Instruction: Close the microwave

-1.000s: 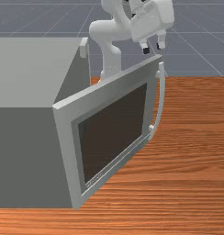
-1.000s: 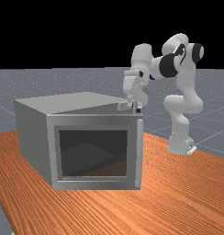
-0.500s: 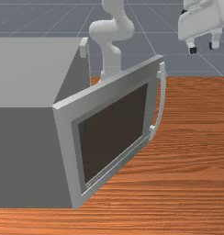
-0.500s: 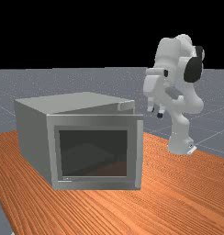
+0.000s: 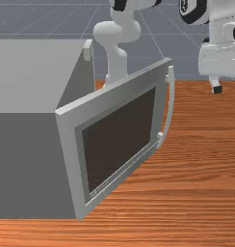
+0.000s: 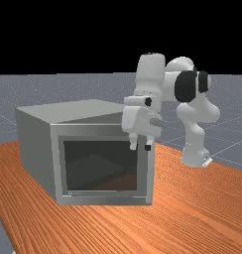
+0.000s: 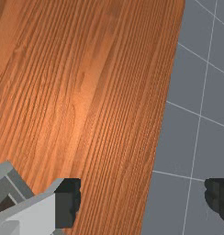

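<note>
Grey-bodied, the microwave (image 5: pixel 28 164) is sitting on the worktop (image 5: pixel 206 193) at the front view's left, its dark-windowed door (image 5: pixel 119 140) standing open and its curved handle (image 5: pixel 171 101) running along the free edge. Toward the front view's right, the arm (image 6: pixel 151 74) is holding its jaws downward, apart from the handle. The jaws are standing wide open, gripping nothing.

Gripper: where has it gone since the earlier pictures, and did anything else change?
The gripper shifted toward the front view's right, past the door handle, then came lower; it is open, holding nothing. The door stands open about as before; the microwave body stayed put.
</note>
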